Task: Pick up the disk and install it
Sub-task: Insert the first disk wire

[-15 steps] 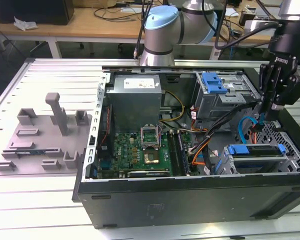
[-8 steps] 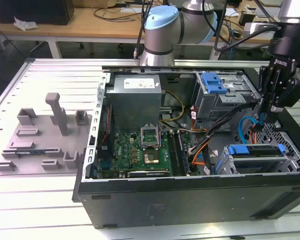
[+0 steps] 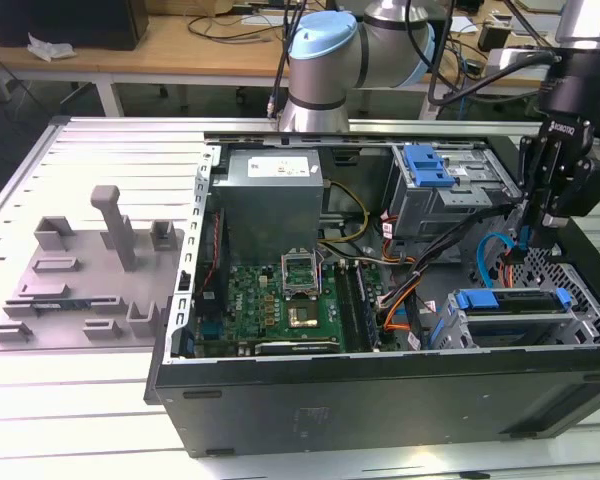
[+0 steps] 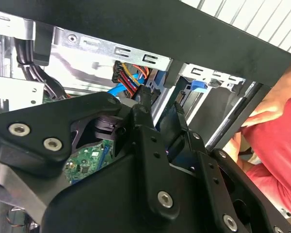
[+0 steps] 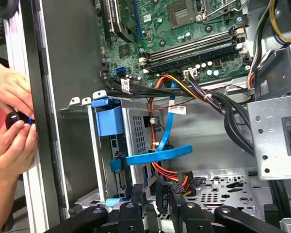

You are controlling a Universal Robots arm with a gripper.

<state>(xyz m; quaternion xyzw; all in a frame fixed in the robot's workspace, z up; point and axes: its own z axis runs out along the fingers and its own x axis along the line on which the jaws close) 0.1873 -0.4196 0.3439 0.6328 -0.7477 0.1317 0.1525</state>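
The disk (image 3: pixel 507 301) lies in the drive cage at the near corner of the open computer case, on the exterior view's right. Its blue carrier frame faces up. In the first wrist view the disk (image 5: pixel 136 128) shows a silver-grey side beside its blue frame. My black gripper (image 3: pixel 542 222) hangs over the case just behind that cage, clear of the disk. In both wrist views the gripper (image 4: pixel 161 106) (image 5: pixel 153 191) is open by a narrow gap with nothing between its fingers. Its tips are close to a black connector (image 5: pixel 178 186) on red and orange wires.
A flat blue cable (image 5: pixel 160 154) loops beside the cage. A second cage with a blue carrier (image 3: pixel 427 165) stands farther back. A grey fixture plate (image 3: pixel 80 290) with a post (image 3: pixel 115 225) lies on the exterior view's left. A person's hands (image 5: pixel 12 116) hold a black knob at the case wall.
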